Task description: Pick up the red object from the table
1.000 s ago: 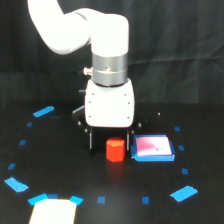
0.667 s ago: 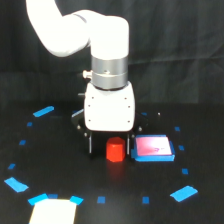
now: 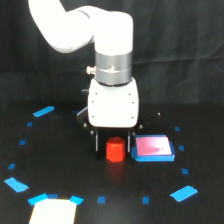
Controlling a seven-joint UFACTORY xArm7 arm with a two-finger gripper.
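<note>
The red object is a small stubby red-orange block standing on the black table. My gripper is lowered straight over it, its white body just above the block. Its two dark fingers stand on either side of the block, one at the exterior view's left and one at the right, with small gaps showing. The gripper is open around the block, which rests on the table.
A flat pad with a pink-white top and blue edge lies just to the exterior view's right of the block. Light-blue tape pieces ring the work area. A pale sheet sits at the front left edge.
The gripper has stayed low over the table, and its fingers still flank the red block. The block has not moved.
</note>
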